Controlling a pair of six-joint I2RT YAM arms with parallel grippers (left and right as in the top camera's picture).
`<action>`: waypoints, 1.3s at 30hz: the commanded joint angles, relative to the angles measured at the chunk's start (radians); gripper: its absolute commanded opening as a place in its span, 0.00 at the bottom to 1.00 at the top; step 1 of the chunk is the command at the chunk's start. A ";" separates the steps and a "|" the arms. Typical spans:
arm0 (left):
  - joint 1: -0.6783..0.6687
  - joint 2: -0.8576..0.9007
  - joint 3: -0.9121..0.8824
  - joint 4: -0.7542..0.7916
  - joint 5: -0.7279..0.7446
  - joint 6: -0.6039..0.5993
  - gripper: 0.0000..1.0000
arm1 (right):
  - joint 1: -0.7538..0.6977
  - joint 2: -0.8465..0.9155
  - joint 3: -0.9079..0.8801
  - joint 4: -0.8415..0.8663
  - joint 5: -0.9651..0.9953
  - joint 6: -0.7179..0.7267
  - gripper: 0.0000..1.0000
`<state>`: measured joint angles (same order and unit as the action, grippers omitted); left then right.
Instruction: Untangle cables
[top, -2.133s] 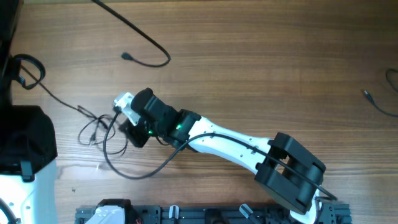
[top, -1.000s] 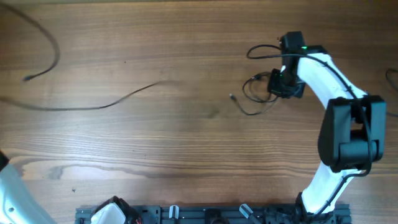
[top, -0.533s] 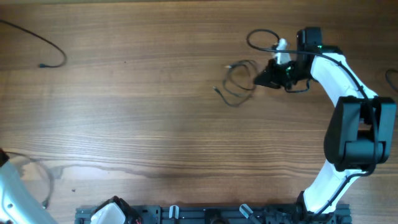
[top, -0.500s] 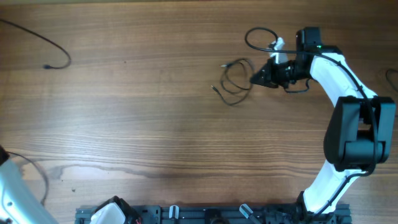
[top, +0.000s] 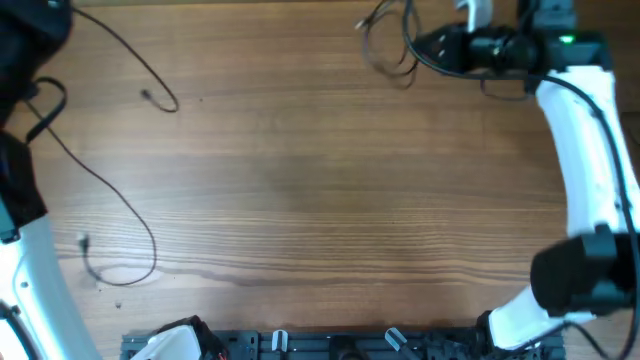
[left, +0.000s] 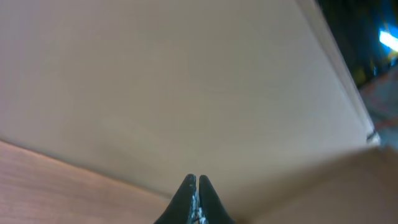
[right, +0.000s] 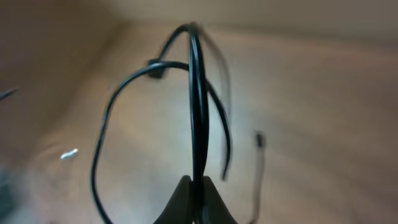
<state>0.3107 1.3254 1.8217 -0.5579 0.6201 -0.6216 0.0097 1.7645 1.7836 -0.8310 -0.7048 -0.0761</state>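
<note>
My right gripper (top: 440, 48) stays clamped on the cable tangle (top: 385, 40) and has carried it up to the far right edge (loops still knotted, hanging from the grip). My left gripper (left: 194, 190) is pinched closed, a cord hanging from it. One long cord (top: 105, 185) now hangs separate at left, so partly untangled.

White-shelled right arm (top: 590, 150) with black joints, a green light (top: 568, 40), slim black-tipped pincer (right: 194, 182).

Middle worktop (top: 320, 200): wide open.
Left side: long cord (top: 100, 185) hangs down.
Far right: tangled cords (top: 388, 42), seemingly lifted.
</note>
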 joint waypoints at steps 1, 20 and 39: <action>-0.089 0.035 0.012 -0.049 0.030 0.176 0.04 | -0.032 -0.090 0.093 -0.036 0.499 0.045 0.04; -0.537 0.168 0.012 -0.159 0.026 0.488 0.04 | -0.734 -0.132 0.144 -0.125 0.322 0.427 0.04; -0.756 0.193 0.012 -0.122 0.027 0.511 0.04 | -0.879 0.099 0.143 0.054 0.359 0.420 0.95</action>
<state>-0.4175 1.5139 1.8217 -0.6876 0.6380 -0.1352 -0.8566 1.7496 1.9175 -0.7639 -0.3336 0.3420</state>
